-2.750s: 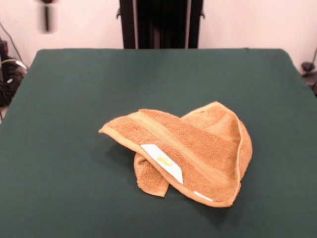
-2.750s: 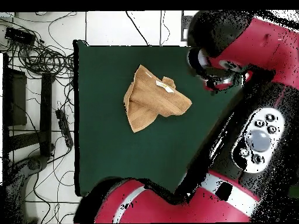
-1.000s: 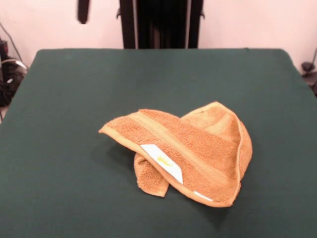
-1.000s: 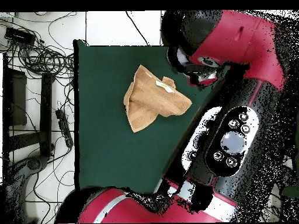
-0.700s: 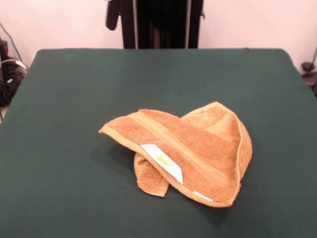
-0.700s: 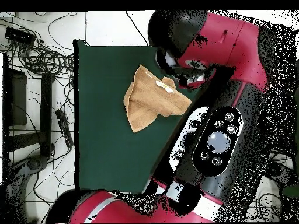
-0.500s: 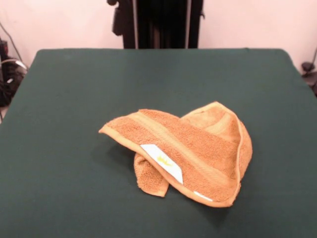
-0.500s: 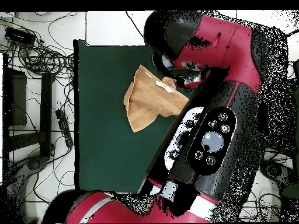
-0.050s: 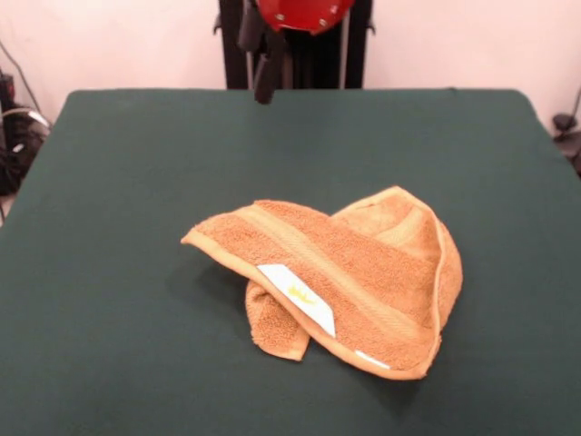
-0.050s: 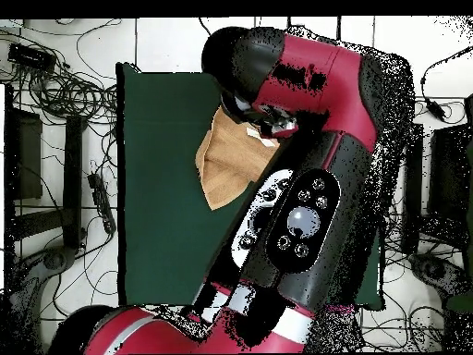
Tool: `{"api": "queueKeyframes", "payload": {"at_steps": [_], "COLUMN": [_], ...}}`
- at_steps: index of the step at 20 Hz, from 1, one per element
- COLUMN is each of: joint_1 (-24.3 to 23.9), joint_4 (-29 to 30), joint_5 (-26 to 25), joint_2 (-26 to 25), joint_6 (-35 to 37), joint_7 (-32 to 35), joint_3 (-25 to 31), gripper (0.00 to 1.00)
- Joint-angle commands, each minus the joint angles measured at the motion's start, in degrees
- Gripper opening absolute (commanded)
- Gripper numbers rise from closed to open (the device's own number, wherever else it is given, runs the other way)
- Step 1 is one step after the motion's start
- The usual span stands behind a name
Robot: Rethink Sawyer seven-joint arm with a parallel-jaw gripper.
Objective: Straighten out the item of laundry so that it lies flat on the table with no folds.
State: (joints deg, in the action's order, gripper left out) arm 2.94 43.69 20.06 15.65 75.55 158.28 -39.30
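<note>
The item of laundry (image 9: 354, 272) is an orange-tan towel lying crumpled a little right of the table's middle. It is folded over itself, with a white label facing up and one corner tucked under. The table (image 9: 136, 182) is covered in dark green cloth. My gripper (image 9: 261, 82) hangs from the top edge, high over the far side of the table and well clear of the towel. In the overhead view the red and black arm (image 10: 305, 83) covers the towel's right part, and only the left part of the towel (image 10: 220, 166) shows.
The black pedestal column (image 9: 309, 54) stands behind the table's far edge. Tangled cables (image 10: 55, 83) and dark equipment lie on the floor beside the table, and more cables (image 9: 14, 136) show at the left edge of the front view.
The arm has swung in from the side until it is over the table, and in the overhead view it now covers part of the towel. The towel has not moved.
</note>
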Motion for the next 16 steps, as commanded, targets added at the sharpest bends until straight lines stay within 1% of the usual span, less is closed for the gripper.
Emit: {"api": "queueKeyframes", "payload": {"at_steps": [1, 7, 11, 16], "joint_1": [2.72, 2.97, 3.03, 3.08], "joint_4": [9.09, 8.71, 7.18, 6.57], "joint_5": [3.63, 3.52, 2.76, 2.56], "joint_2": [-4.22, -5.99, -7.12, -8.05], "joint_6": [-3.63, -5.44, -4.30, -4.60], "joint_7": [21.85, 23.93, 24.68, 25.42], "joint_3": [4.97, 4.80, 4.22, 3.89], "gripper": [1.00, 1.00, 1.00, 1.00]}}
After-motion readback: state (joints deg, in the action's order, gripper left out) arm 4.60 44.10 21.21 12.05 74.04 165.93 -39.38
